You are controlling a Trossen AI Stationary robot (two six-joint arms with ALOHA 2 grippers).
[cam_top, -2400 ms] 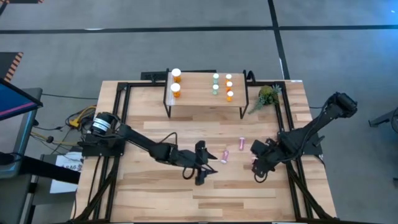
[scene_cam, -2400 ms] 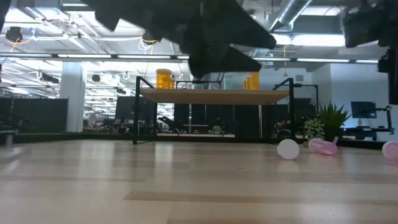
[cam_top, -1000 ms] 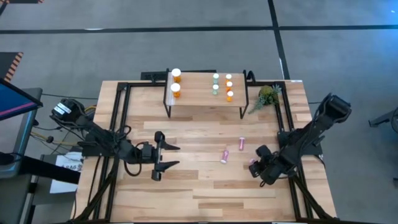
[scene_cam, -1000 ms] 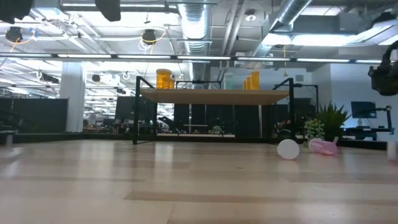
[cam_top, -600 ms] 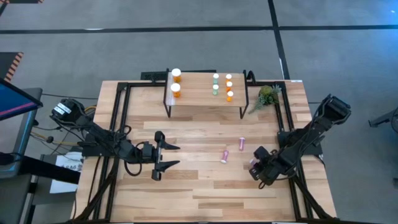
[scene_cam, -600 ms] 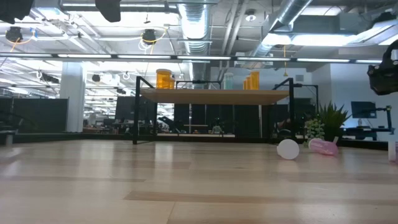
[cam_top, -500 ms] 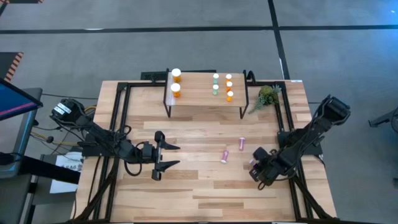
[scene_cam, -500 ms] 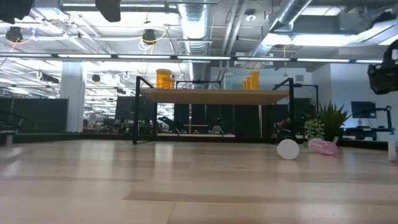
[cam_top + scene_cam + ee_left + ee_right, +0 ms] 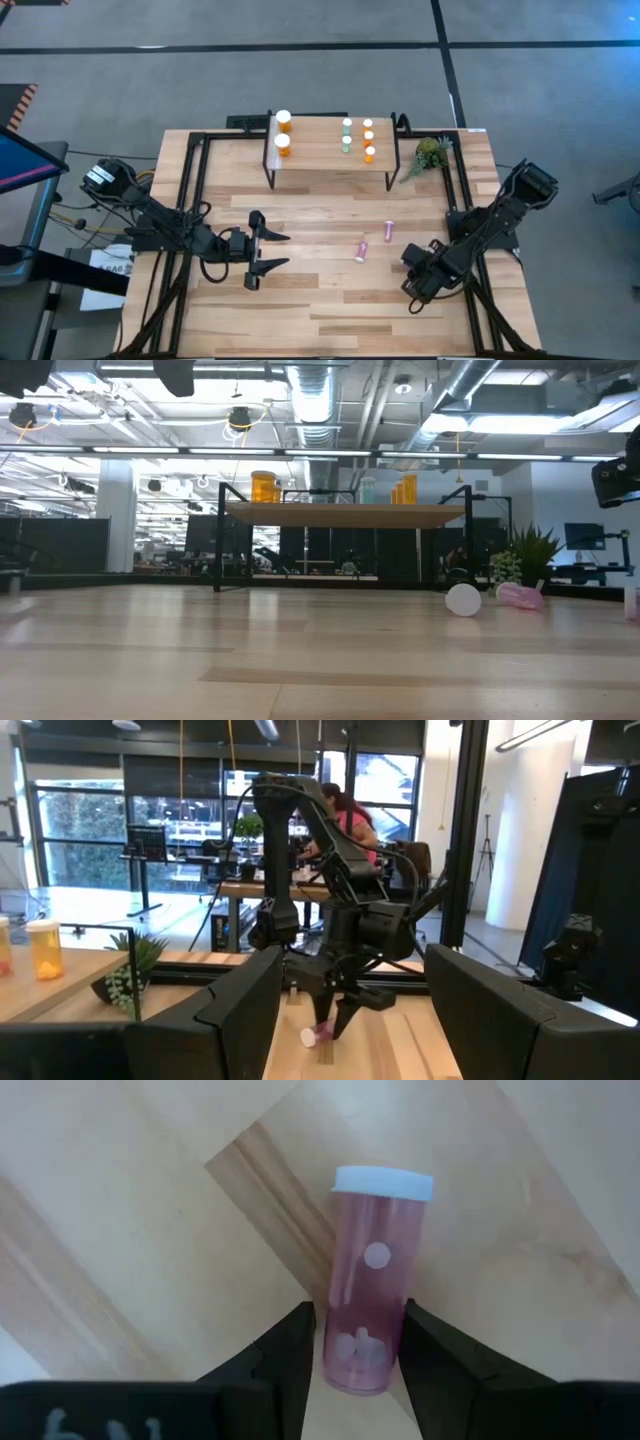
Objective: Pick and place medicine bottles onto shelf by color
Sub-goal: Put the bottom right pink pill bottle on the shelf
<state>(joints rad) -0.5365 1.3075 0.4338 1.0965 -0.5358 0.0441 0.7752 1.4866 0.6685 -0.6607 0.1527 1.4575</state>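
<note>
The right gripper [image 9: 418, 287] is down low near the front right part of the table [image 9: 330, 300], pointed steeply at the boards, and its two dark fingers [image 9: 290, 1350] sit on either side of a pink bottle [image 9: 372, 1320] with a white cap, pressed close against its body; I would call that a grasp on the bottle, which looks to be still on the wood. The left gripper [image 9: 262, 250] hangs over the left middle of the table with its jaws spread wide and nothing between them, well away from everything. Two more pink bottles lie on their sides in the open middle, one [image 9: 361, 250] toward the centre and one [image 9: 388, 231] a little farther back, apart from each other and from both arms. The shelf [image 9: 330, 165] stands at the back edge, with two large orange bottles [image 9: 283, 133] at its left end and a cluster of small green and orange ones [image 9: 358, 140] toward its right, leaving a bare stretch of plank between the groups. A small plant [image 9: 428, 155] sits just beside the shelf's right legs, near the table's back right corner.
</note>
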